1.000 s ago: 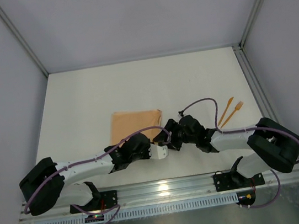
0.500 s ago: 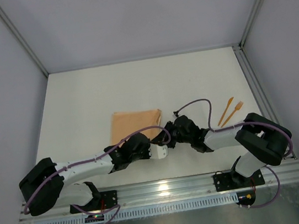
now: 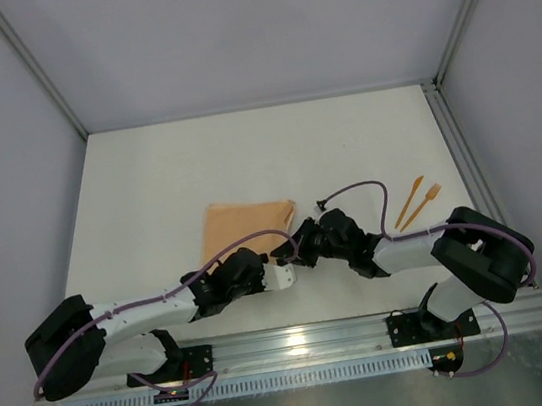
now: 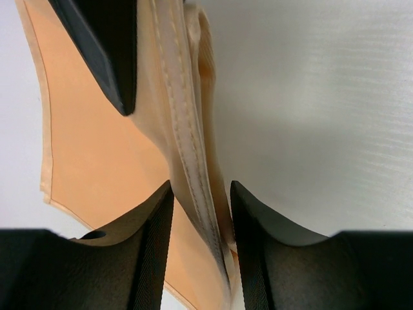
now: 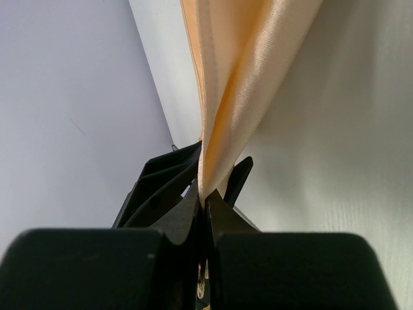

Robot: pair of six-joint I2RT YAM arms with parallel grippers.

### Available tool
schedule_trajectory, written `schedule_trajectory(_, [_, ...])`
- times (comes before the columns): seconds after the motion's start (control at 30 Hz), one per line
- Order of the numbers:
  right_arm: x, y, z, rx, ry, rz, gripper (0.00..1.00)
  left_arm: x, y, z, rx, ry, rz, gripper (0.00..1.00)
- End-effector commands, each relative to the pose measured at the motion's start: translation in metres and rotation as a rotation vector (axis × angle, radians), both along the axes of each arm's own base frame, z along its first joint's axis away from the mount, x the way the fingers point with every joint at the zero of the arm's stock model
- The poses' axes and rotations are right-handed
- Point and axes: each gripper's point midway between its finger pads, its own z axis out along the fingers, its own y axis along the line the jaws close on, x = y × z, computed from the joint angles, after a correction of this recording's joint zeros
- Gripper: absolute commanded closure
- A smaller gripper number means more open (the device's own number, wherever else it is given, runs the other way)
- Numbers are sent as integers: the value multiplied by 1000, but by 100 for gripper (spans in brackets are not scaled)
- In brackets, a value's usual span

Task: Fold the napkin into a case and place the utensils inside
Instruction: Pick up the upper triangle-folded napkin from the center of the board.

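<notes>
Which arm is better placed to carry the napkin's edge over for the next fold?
Right, probably. The right hand is clamped on the lifted edge of the napkin, while the left hand only straddles the hem; whether it grips is unclear.

From above, my arms bend inward from their bases at the near edge of the table (image 3: 195, 163) and meet in the middle. My left pincer (image 3: 290, 269) and my right pincer (image 3: 289, 253) sit tip to tip at the near right corner of the napkin (image 3: 243, 222). From up here I cannot tell how their jaws stand. The napkin lies as a peach-orange rectangle, its near edge hidden under my left wrist. The utensils (image 3: 414, 201), two slim orange pieces side by side at a slant, one with fork tines, rest on the table well to the right of the napkin, beyond my right forearm. Purple cables (image 3: 355, 189) loop along both arms.
</notes>
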Motion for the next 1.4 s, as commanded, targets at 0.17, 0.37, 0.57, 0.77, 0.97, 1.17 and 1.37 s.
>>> schedule_trajectory(0.17, [3, 2, 30, 80, -51, -20, 97, -3, 43, -7, 93, -29, 115, 62])
schedule_trajectory(0.37, [2, -9, 22, 60, -35, -31, 97, -7, 70, -9, 161, -56, 148, 63])
schedule_trajectory(0.57, [1, -10, 21, 49, -37, -25, 97, -11, 97, -17, 252, -97, 140, 61])
schedule_trajectory(0.77, [2, -14, 18, 31, -36, -34, 97, -17, 112, -19, 280, -103, 140, 63])
schedule_trajectory(0.97, [2, -14, 16, 25, -33, -29, 97, -18, 113, -20, 258, -109, 143, 67])
schedule_trajectory(1.17, [1, -16, 14, 13, -34, -26, 97, -15, 94, -15, 201, -95, 121, 85])
schedule_trajectory(1.37, [-2, -18, 12, 4, -36, -21, 97, -13, 91, -12, 186, -98, 121, 100])
